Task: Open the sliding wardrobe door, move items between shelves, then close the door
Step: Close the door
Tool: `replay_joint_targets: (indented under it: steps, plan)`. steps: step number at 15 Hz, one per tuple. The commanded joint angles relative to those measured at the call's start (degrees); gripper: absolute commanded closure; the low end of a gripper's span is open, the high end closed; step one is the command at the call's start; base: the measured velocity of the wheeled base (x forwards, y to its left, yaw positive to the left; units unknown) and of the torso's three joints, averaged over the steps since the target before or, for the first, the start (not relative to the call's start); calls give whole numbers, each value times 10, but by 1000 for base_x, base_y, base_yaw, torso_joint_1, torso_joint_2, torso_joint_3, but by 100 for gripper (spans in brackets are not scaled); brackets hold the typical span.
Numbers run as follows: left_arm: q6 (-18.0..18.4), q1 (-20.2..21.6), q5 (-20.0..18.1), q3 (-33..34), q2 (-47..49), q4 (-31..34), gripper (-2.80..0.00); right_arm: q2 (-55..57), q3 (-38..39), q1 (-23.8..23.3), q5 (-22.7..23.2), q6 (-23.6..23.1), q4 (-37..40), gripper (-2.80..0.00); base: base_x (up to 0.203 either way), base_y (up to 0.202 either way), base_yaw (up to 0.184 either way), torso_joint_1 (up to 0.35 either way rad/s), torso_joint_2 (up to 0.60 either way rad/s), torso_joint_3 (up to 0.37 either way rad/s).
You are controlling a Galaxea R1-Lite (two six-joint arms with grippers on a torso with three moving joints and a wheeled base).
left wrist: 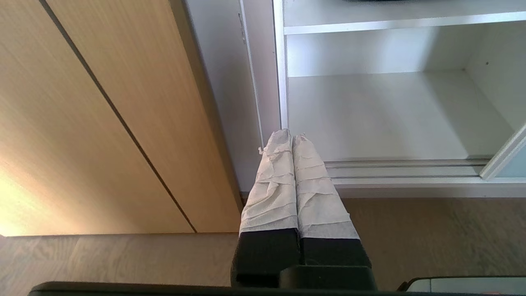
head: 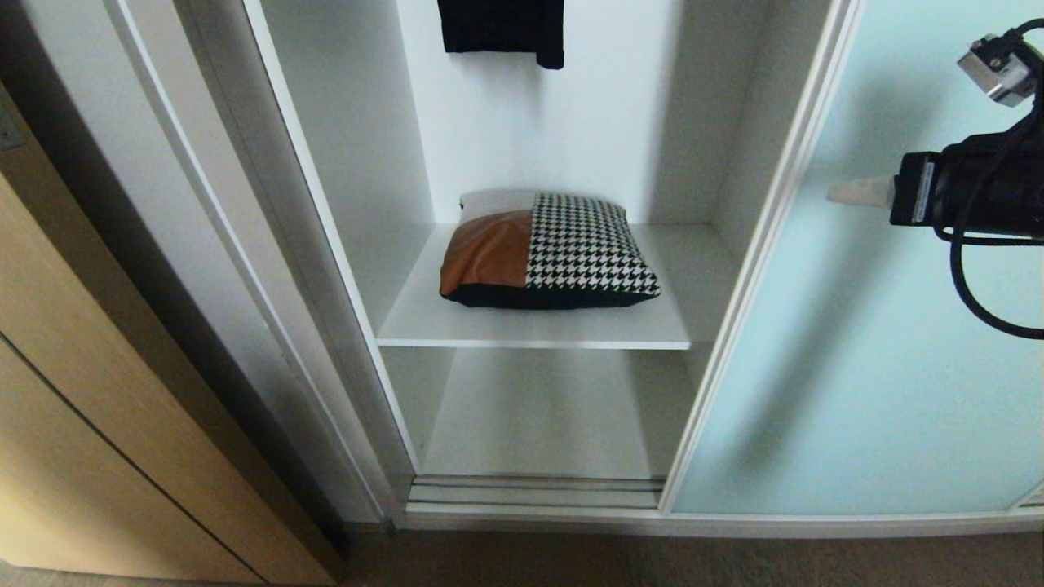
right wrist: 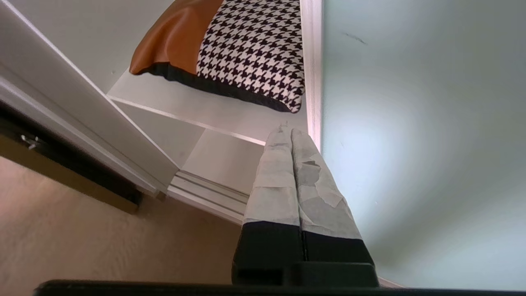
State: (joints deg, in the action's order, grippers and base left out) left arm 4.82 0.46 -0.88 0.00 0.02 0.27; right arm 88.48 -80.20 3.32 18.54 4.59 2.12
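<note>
The sliding wardrobe door (head: 856, 342) stands pushed aside to my right, leaving the bay open, and I take it as my landmark. Just past its slim white frame, the cushion (head: 548, 251) lies flat on the upper white shelf (head: 530, 330), its long axis running across the bay, parallel to the door's face, tan part on the far side from the door. The lower shelf (head: 546, 416) beneath it is bare.

My right gripper (head: 856, 193) hangs in front of the door's glass with its taped fingers pressed together, holding nothing, tip pointing toward the frame. So the cushion lies beyond the frame from this pincer, and I judge the right arm much the nearer one for the pick; it would have to spread its fingers first. My left gripper (left wrist: 292, 137) is parked beside the wooden door (left wrist: 102, 123), fingers also pressed together and empty.

A black garment (head: 502, 28) above is cut off, and the cushion's near corner shows just beside the door's frame in the right wrist view.
</note>
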Motion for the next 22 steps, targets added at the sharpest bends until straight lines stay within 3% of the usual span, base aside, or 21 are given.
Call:
replay_joint_targets:
  steps: [1,5,7,11,17,22]
  plan:
    - [0,1,0,1,-1,0,0,28,-13,5,-19,9,-1,0,0,0,0,0,0,0]
    - [0,0,0,1,-1,0,0,53,-31,10,-33,15,-1,0,0,0,0,0,0,0]
    - [0,0,0,1,-1,0,0,73,-48,19,-63,17,-3,0,0,0,0,0,0,0]
    - [0,1,0,1,-1,0,0,102,-56,44,-118,39,-79,0,0,0,0,0,0,0]
    - [0,0,0,1,-1,0,0,104,-55,48,-119,39,-78,0,0,0,0,0,0,0]
    - [0,0,0,1,-1,0,0,102,-58,122,-127,38,-79,0,0,0,0,0,0,0]
